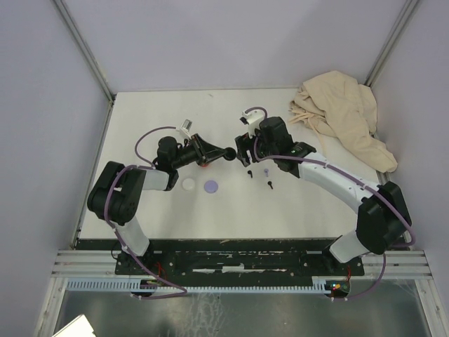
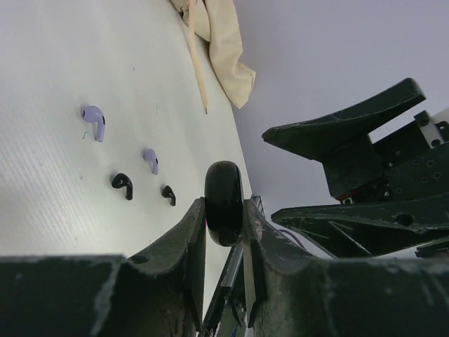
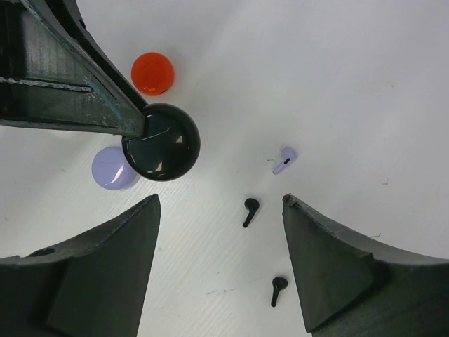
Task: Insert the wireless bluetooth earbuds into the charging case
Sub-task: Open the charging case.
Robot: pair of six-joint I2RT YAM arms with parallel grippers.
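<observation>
My left gripper (image 2: 223,212) is pinching the black round case (image 3: 161,142) by its edges, centre frame in the overhead view. My right gripper (image 3: 220,202) hangs spread wide with nothing between the fingers, just right of the held case. Both black earbuds lie lower in the right wrist view, and a lavender bud (image 3: 284,160) sits just up and right. Next, I reckon: move left to the held case and close on it. The left should hold the case level. I can't tell whether its lid is open. The red disc (image 3: 153,73) and lavender disc (image 3: 112,168) sit upper left, out of the way.
</observation>
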